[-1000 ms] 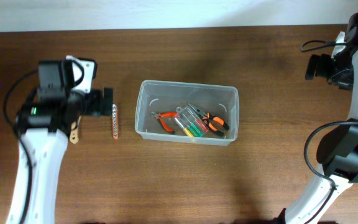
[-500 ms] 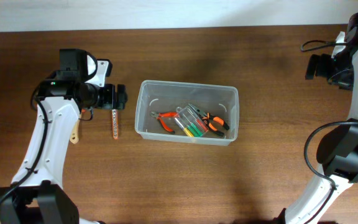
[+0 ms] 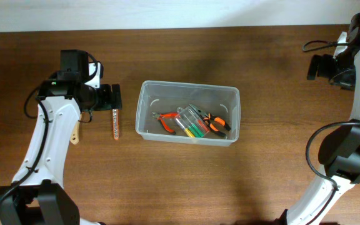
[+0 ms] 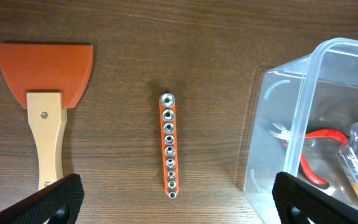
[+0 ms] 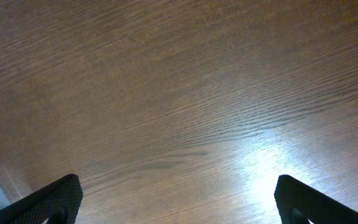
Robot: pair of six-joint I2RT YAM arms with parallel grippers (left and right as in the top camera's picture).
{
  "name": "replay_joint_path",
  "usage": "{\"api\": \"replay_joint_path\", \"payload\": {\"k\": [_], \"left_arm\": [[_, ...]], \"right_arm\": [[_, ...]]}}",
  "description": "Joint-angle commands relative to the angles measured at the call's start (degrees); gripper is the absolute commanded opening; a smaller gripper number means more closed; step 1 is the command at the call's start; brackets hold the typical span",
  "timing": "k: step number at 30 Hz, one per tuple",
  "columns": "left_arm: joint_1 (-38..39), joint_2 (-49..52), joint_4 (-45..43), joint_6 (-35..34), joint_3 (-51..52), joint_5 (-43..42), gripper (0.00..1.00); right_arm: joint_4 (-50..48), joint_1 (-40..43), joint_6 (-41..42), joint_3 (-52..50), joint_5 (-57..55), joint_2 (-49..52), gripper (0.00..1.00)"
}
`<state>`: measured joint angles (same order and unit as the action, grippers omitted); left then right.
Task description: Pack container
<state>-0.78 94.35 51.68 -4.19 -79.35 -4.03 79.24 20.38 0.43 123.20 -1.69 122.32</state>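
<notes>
Hovering over the wooden table (image 3: 261, 175), the left gripper (image 3: 114, 97) has its jaws spread wide with nothing between them. It is above the upper end of an orange socket strip (image 4: 169, 144). A scraper (image 4: 45, 93) with an orange blade lies left of the strip. The container (image 3: 144, 115) sits upright mid-table, just right of the strip, holding pliers (image 3: 165, 119) and a clear screwdriver case (image 3: 192, 122). The right gripper (image 5: 176, 204), equally wide and empty, hangs over bare wood well apart at the far right.
</notes>
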Motion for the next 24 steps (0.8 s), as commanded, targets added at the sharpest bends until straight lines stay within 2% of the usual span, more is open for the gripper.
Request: {"api": "replay_joint_path", "payload": {"k": [1,13,17,21,24], "left_arm": [[-0.2,2.4,0.5,-0.7,-1.1,0.4,0.99],[-0.2,4.7,0.5,-0.7,-1.1,-1.8,0.99],[-0.2,5.7,1.5,-0.9,-1.1,2.2,0.99],[-1.4,6.2,3.5,-7.0,-1.0,11.7,0.99],[-4.9,6.2,4.0,-7.1,-1.0,10.4,0.99]], "right_arm": [[0.0,-0.1,0.5,-0.3,-0.3,0.0,0.99],[0.0,-0.1,0.5,-0.3,-0.3,0.0,0.99],[0.0,-0.1,0.5,-0.3,-0.3,0.0,0.99],[0.0,-0.1,0.5,-0.3,-0.3,0.0,0.99],[0.0,-0.1,0.5,-0.3,-0.3,0.0,0.99]]}}
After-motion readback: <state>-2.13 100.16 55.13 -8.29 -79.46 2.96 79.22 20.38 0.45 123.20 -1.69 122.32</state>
